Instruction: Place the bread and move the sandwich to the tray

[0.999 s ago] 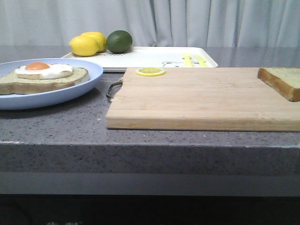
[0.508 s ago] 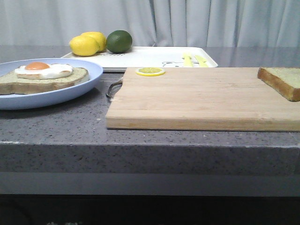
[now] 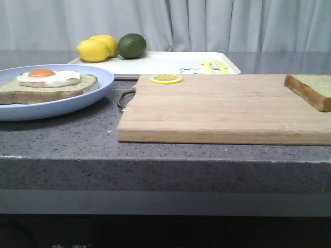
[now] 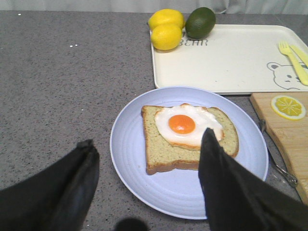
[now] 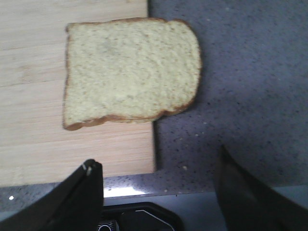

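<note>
The bread [image 3: 312, 89] lies at the right end of the wooden cutting board [image 3: 222, 108], overhanging its edge; it also shows in the right wrist view [image 5: 131, 72]. The sandwich slice with a fried egg [image 3: 49, 83] sits on the round light blue plate [image 3: 77, 101], also in the left wrist view [image 4: 187, 137]. The white tray [image 3: 170, 63] stands behind the board. My left gripper [image 4: 147, 144] is open and empty above the near side of the plate [image 4: 144, 178]. My right gripper [image 5: 159, 166] is open and empty above the counter edge, short of the bread. Neither gripper shows in the front view.
Two lemons [image 3: 95, 48] and an avocado [image 3: 131, 45] rest at the tray's left end. A lemon slice [image 3: 166, 78] lies on the board's far left corner. A metal handle [image 3: 125, 96] sticks out of the board's left side. Yellow cutlery marks [image 4: 293, 60] are on the tray.
</note>
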Motion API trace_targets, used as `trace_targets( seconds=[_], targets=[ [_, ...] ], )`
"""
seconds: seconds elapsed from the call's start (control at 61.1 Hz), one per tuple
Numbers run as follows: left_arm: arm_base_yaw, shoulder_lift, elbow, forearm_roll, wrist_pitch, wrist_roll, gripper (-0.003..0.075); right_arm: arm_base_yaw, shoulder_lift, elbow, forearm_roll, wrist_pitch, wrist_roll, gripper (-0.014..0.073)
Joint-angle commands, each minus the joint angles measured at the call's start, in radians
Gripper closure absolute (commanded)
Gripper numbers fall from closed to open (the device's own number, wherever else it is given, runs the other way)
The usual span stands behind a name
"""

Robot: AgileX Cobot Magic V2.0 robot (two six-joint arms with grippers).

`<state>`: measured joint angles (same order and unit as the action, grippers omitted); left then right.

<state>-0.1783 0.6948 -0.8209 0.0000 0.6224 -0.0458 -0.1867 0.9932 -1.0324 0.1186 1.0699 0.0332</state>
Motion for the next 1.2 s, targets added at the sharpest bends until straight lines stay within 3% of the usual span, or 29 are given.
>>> trace_targets(
  seconds=[0.0, 0.115, 0.229, 0.36, 0.655, 1.179],
  targets=[
    [-0.022, 0.004, -0.027, 0.019, -0.082, 0.001, 0.0281, -0.086, 0.050, -0.059, 0.030, 0.005, -0.027, 0.0088],
    [-0.024, 0.004, -0.027, 0.047, -0.082, 0.001, 0.0281, -0.214, 0.121, -0.063, 0.182, 0.020, -0.121, 0.0088],
    [-0.024, 0.004, -0.027, 0.052, -0.082, 0.001, 0.0281, -0.364, 0.210, -0.063, 0.419, 0.071, -0.257, 0.0088],
    [-0.024, 0.004, -0.027, 0.052, -0.082, 0.001, 0.0281, -0.464, 0.298, -0.063, 0.588, 0.104, -0.367, 0.0088],
    [-0.024, 0.004, -0.027, 0.052, -0.082, 0.001, 0.0281, -0.479, 0.450, -0.065, 0.621, 0.125, -0.431, 0.0088],
    [-0.024, 0.004, -0.027, 0.052, -0.082, 0.001, 0.0281, -0.476, 0.684, -0.117, 0.848, 0.270, -0.632, 0.0088]
  ],
)
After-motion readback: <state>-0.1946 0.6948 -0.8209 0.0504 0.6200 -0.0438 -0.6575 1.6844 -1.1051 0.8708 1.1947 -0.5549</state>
